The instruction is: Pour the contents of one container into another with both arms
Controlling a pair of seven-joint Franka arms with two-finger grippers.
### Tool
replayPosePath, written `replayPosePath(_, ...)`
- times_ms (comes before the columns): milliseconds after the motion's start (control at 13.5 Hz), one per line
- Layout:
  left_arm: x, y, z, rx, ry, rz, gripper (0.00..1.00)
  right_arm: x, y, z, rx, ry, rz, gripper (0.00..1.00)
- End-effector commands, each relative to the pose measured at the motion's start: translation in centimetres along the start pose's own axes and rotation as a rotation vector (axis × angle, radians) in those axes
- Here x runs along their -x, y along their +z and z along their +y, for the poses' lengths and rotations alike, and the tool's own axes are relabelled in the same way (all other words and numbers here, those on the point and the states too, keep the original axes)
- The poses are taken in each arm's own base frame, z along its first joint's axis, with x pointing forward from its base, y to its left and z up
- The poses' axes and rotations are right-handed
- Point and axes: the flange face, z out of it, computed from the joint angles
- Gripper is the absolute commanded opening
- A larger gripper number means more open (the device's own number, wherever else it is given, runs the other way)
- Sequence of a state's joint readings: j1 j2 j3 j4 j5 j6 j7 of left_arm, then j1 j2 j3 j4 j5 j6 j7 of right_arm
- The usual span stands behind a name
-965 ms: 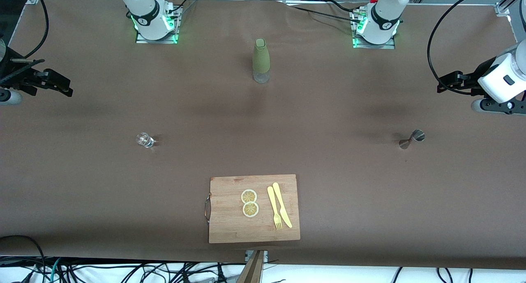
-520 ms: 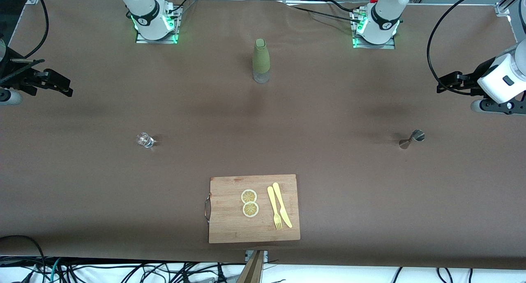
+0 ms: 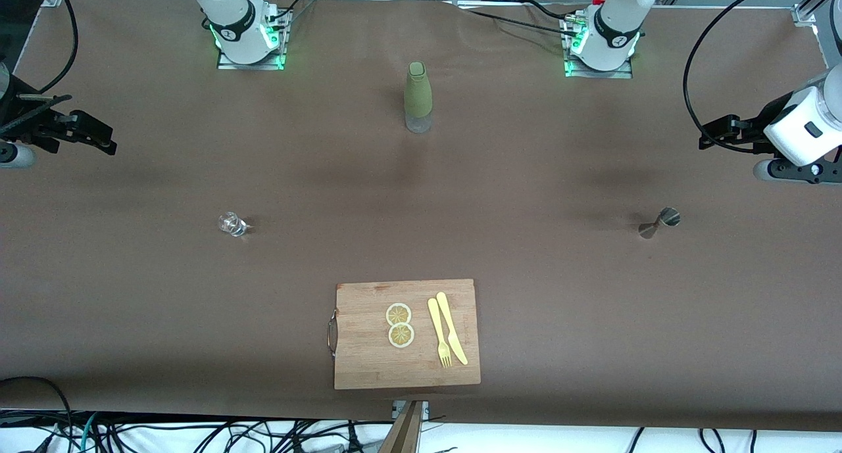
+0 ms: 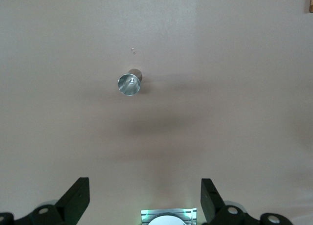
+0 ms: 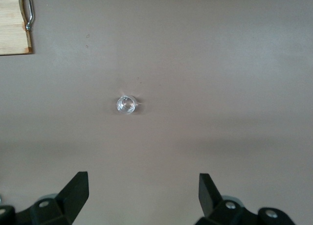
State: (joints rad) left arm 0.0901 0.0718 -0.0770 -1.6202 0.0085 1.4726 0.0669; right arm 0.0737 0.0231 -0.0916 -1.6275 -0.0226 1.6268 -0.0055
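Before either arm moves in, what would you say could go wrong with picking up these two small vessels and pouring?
1. The glass cup is tiny and clear, so the open right gripper may misjudge it and knock it over.
2. The jigger stands on a narrow base; a nudge from the open left gripper could topple it.
3. Its mouth is small, so the pour may spill onto the table.

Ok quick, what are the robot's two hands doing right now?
Left gripper: open, holding nothing, up over the table above the silver jigger.
Right gripper: open, holding nothing, up over the table above the little glass cup.
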Motion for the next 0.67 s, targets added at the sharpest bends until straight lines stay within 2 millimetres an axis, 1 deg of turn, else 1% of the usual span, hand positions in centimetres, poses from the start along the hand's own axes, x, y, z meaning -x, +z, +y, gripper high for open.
replayPosePath(0,0.15,-0.07,0.08,-0.015,-0.007,0.01,1.0,0.05,-0.21,-0.18,-0.014,0.007,0.002,1.0)
replayPosePath(297,0.1,0.02,0.23,-0.016,-0.003,0.007,1.0,0.05,-0.21,-0.01,-0.014,0.01,0.002,1.0)
replayPosePath(446,-0.23,0.39,0.45,-0.016,0.002,0.001,1.0,0.05,-0.21,-0.09,-0.014,0.008,0.002,1.0)
replayPosePath(594,-0.25,0.25,0.71,-0.017,0.006,0.004,1.0,0.05,-0.21,-0.09,-0.014,0.008,0.002,1.0)
